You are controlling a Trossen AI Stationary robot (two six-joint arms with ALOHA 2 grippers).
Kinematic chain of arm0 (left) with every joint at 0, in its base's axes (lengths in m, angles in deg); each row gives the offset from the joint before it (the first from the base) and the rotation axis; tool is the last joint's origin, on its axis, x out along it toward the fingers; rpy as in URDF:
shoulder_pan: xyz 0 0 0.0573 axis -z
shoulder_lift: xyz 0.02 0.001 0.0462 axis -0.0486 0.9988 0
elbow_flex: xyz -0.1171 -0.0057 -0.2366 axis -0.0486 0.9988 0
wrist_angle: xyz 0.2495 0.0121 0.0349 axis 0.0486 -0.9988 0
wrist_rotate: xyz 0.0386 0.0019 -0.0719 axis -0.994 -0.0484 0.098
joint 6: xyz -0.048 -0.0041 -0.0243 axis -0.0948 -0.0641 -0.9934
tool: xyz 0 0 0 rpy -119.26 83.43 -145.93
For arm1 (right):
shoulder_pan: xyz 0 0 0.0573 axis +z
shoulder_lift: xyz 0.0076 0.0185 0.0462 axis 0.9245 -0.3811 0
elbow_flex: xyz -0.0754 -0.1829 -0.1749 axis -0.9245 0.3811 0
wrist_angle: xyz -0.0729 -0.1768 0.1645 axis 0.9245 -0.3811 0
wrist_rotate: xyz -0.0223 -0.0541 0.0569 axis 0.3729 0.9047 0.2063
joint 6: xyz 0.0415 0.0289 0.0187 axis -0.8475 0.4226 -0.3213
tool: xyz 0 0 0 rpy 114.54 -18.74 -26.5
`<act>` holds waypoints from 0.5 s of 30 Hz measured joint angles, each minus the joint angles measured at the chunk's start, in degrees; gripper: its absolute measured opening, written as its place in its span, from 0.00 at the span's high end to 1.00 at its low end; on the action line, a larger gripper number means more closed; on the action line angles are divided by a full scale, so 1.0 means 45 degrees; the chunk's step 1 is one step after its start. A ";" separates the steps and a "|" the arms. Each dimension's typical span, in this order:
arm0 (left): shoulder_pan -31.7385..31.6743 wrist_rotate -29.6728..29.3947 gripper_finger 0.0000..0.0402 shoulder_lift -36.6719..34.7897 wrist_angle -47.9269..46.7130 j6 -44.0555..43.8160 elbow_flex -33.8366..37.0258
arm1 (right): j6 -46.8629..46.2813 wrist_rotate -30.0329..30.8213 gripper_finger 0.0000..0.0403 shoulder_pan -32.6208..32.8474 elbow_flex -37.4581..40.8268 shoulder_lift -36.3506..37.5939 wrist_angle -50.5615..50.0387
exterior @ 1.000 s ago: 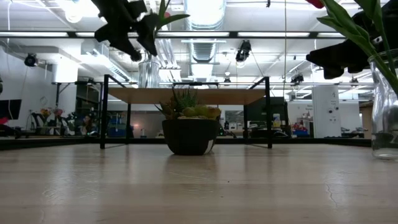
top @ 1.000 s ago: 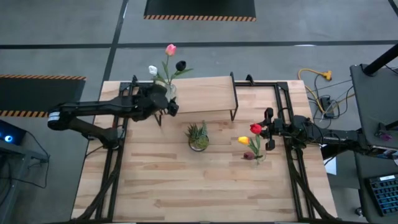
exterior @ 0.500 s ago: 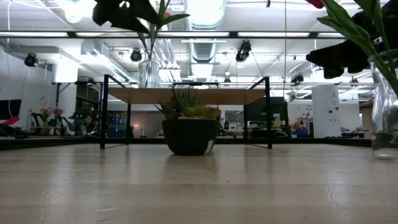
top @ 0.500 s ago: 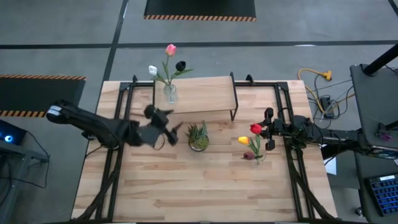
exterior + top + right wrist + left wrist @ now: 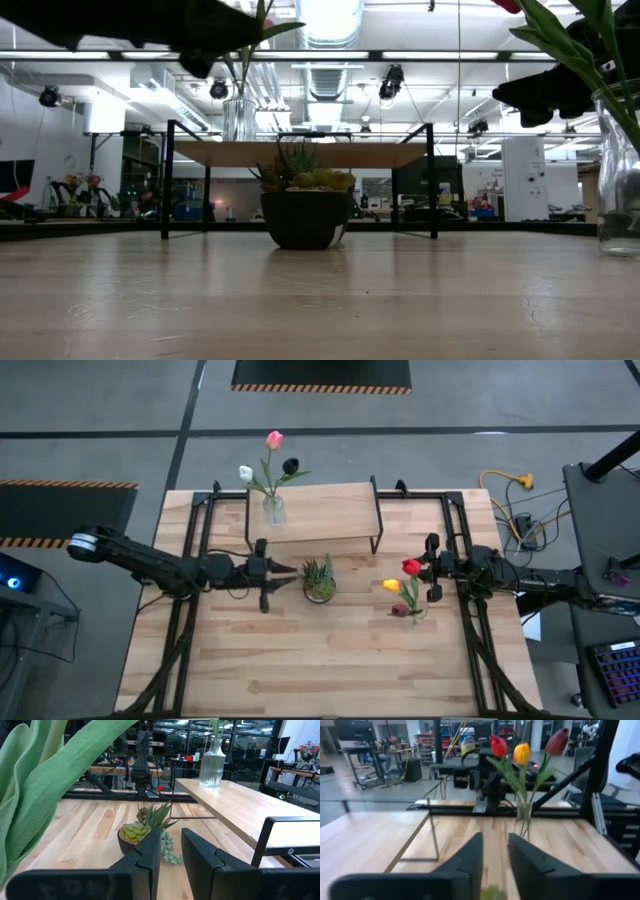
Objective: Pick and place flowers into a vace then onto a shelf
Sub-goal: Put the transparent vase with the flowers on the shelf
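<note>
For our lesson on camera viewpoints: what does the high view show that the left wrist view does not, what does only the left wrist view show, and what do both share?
Only the high view shows the ribbed clear glass vase with white, pink and dark tulips standing on the low light-wood shelf.

Only the left wrist view shows a person seated in the room behind.

Both show the second clear glass vase holding red, yellow and maroon tulips beside the right claw.

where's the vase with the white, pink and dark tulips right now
In the high view the glass vase stands on the left end of the shelf, at the table's far side, with no gripper on it. The potted plant sits on the table just in front of the shelf.
</note>
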 joint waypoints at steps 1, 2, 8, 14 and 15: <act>0.0013 -0.0062 0.85 -0.0385 -0.0164 0.0025 0.0282 | 0.0003 0.0004 0.83 0.0000 0.0000 0.0000 -0.0005; 0.0042 -0.0093 0.89 -0.0825 -0.0230 0.0026 0.0602 | 0.0009 0.0015 0.83 -0.0005 0.0000 0.0000 0.0000; 0.0078 -0.0305 0.99 -0.3657 -0.0176 -0.0108 0.2616 | 0.0021 0.0009 0.83 0.0000 0.0005 0.0010 0.0077; 0.0073 -0.0321 1.00 -0.5741 0.0129 -0.0132 0.4066 | -0.0325 -0.0059 0.83 0.0000 0.0005 0.0029 0.0386; 0.0073 -0.0321 1.00 -0.6030 0.0124 -0.0132 0.4268 | -0.0393 -0.0054 0.83 0.0000 0.0005 0.0034 0.0408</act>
